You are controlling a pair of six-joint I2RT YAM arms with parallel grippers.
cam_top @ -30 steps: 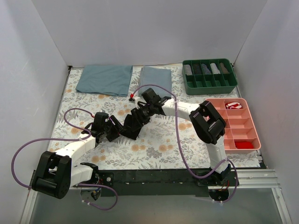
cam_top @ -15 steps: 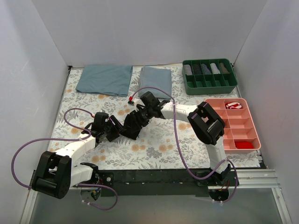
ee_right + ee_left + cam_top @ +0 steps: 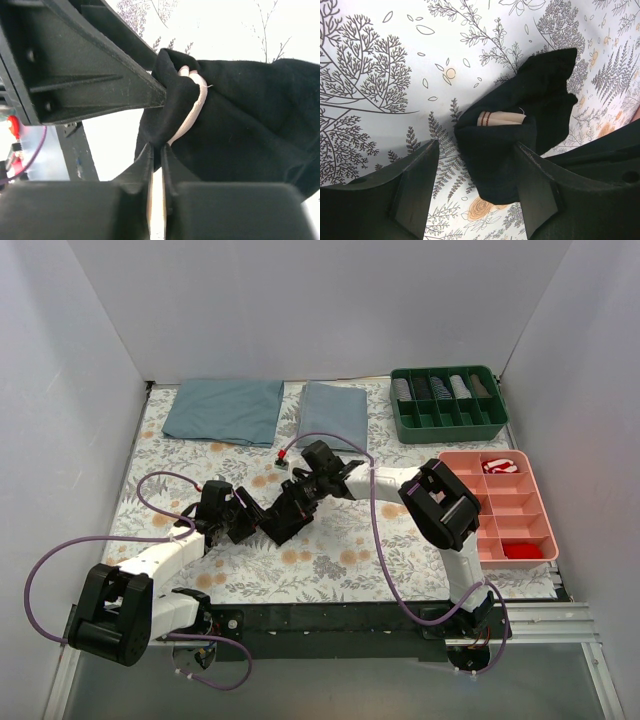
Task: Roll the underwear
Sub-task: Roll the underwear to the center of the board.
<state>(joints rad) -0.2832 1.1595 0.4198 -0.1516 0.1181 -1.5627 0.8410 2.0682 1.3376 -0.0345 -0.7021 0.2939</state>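
Underwear (image 3: 283, 515) is seen bunched in the middle of the table (image 3: 345, 555), the roll barely begun.

The left gripper (image 3: 475, 147) is held apart, the bundle's near end and tan waistband (image 3: 501, 118) lying between its fingers. The right gripper (image 3: 156, 150) is pinched almost together on a black edge. A tight roll is best got if that edge is pulled taut. Rolled garments (image 3: 440, 388) are filed in the green tray (image 3: 447, 430). A red-and-white roll (image 3: 500, 466) and a red roll (image 3: 522, 551) are lodged in the pink tray (image 3: 515, 505).

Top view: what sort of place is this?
Likely a lab data-collection cell: white walls box in a floral-cloth table, left arm and right arm bolted at its near edge handle underwear, with green tray and pink tray of sorted garments.
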